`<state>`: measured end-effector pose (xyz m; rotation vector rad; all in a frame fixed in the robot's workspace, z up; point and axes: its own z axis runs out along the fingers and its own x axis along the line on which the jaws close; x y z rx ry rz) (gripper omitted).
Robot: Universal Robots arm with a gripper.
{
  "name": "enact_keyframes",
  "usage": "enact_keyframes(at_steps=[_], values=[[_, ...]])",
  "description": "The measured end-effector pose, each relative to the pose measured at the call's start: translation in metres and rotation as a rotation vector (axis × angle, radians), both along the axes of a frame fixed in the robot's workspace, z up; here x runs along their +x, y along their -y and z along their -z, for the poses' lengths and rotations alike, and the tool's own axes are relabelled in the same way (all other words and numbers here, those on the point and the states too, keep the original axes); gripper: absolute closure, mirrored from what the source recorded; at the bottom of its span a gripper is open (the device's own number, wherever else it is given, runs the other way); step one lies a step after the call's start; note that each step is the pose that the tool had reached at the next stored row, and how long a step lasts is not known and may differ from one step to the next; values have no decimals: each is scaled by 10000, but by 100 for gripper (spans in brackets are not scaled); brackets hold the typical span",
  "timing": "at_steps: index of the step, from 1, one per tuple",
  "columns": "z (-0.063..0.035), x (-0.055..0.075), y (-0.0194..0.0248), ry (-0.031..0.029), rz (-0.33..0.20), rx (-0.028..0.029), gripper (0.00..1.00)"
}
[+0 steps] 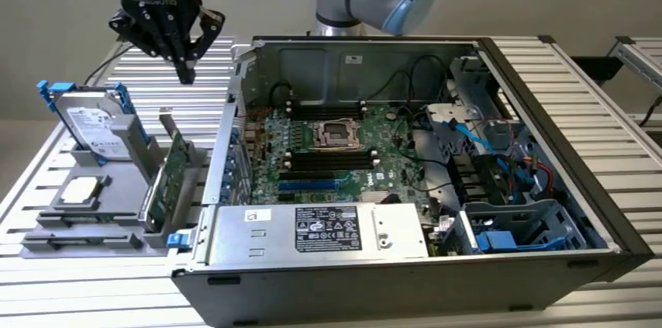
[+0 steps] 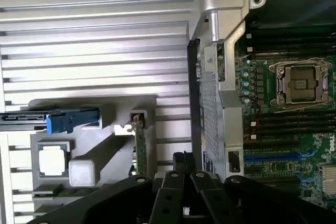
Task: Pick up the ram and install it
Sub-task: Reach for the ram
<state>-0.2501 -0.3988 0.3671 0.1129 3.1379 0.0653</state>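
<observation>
On the far left of the exterior view, a silver hard drive [image 1: 88, 122] with blue rails is standing in a gray holder [image 1: 119, 188] on the ribbed counter [image 1: 83, 289]. A square silver chip [image 1: 83, 192] is lying in the holder, lower in the frame. Just to the right, a thin green board [image 1: 170, 181] is standing on its edge in the same holder. It may be the ram, but I cannot tell for sure. Above it, in the upper left of the frame, the black fingers [image 1: 186, 72] are hanging pressed tight together, pointing down and holding nothing. An open computer case [image 1: 579, 188] is sitting in the middle and right. Long black slots [image 1: 331, 161] are lying on its green motherboard [image 1: 310, 181].
</observation>
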Motion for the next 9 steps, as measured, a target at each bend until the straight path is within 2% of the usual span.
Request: enact_keyframes(at_steps=[9], values=[[53, -409, 20, -1, -1, 0, 89]])
